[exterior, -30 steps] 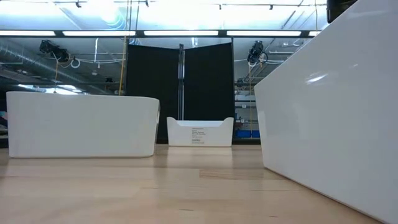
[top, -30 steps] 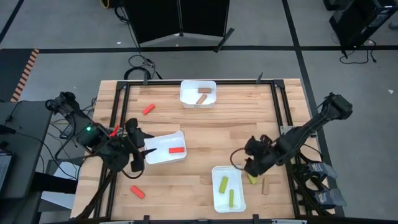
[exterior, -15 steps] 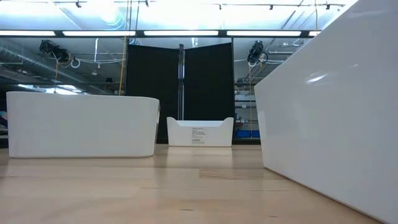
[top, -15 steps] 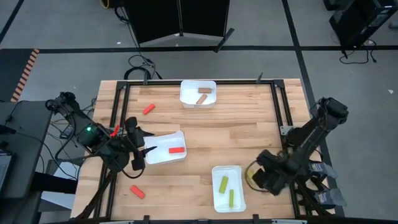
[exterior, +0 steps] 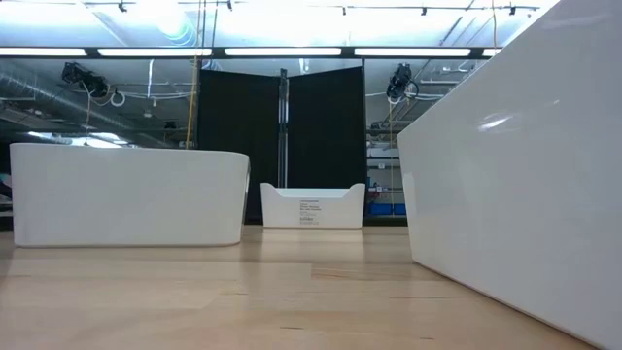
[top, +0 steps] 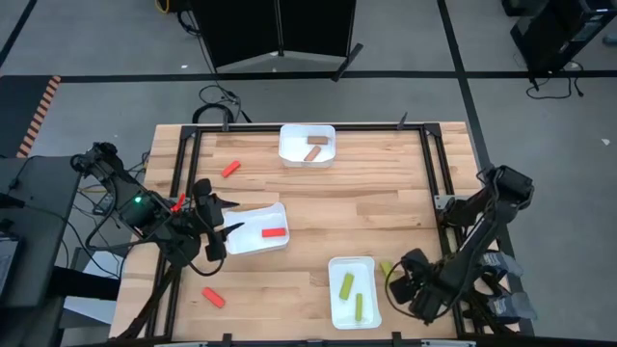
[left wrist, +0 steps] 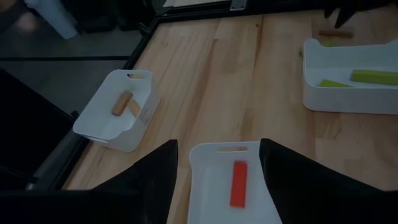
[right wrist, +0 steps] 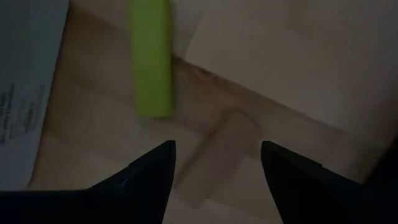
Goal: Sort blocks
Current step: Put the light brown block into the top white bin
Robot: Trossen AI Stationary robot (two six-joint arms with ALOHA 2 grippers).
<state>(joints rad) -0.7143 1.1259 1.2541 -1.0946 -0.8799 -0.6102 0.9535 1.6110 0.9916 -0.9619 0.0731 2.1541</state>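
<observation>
Right end effector (right wrist: 214, 163) of mine hangs released over the surface's near right corner; a tan block (right wrist: 222, 142) lies between my fingers, a yellow-green block (right wrist: 151, 59) just beyond. My left end effector (left wrist: 217, 163) waits, fingers apart, over the red block's tray (left wrist: 202, 180).

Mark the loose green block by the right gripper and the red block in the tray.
green block (right wrist: 151, 59), right wrist view, middle of its face.
red block (left wrist: 238, 183), left wrist view, its centre.

White trays (top: 307, 154) on pale wood table (top: 386, 193). Red block (top: 274, 232) in tray nearest left arm; tan block (top: 313, 152) in far tray; two yellow-green blocks (top: 346, 285) in near tray. Grippers dark.
</observation>
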